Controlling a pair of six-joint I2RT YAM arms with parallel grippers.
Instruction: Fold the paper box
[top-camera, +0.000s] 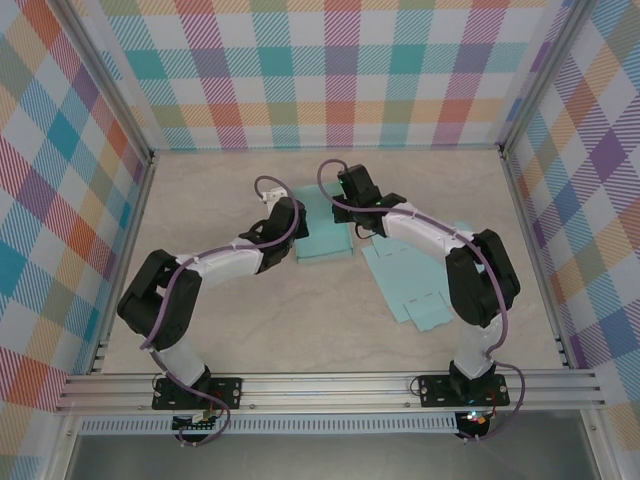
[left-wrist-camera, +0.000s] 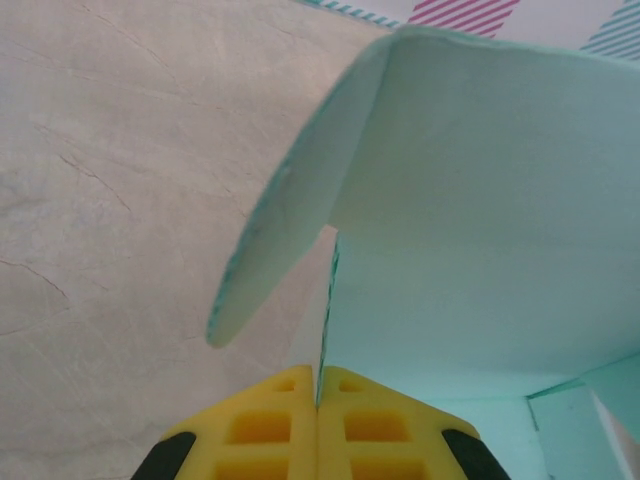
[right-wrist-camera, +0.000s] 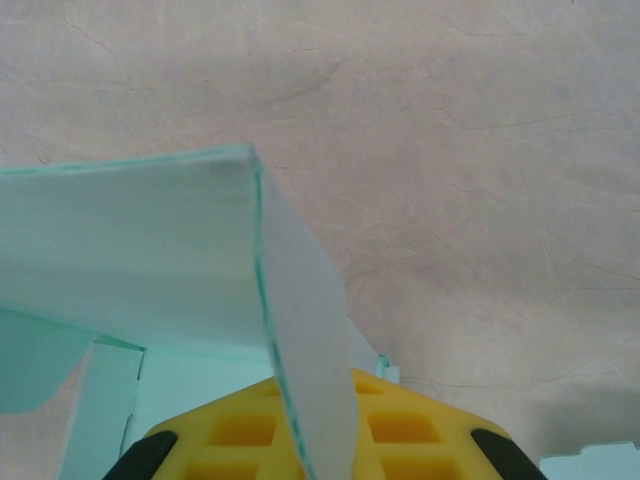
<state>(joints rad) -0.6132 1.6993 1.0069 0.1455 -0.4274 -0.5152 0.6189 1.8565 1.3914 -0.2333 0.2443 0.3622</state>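
Close to the right arm (top-camera: 480, 275) lies a flat teal sheet (top-camera: 412, 290). Farther, at mid-table, the teal paper box (top-camera: 322, 232) is half raised. The left gripper (left-wrist-camera: 318, 405) is clenched on one thin wall; the right gripper (right-wrist-camera: 308, 440) is closing on another. The paper looks light and bendy, so gripping near the creases seems safest.

Pale teal paper box (top-camera: 325, 232), partly folded, near the middle of the table.
It is thin card with slightly darker cut edges. From the left wrist, a rounded flap (left-wrist-camera: 285, 215) bends away from a broad panel along a crease. From the right wrist, two panels meet at a sharp corner fold (right-wrist-camera: 255, 170). A flat teal blank (top-camera: 405, 285) with cut tabs lies just to its right.
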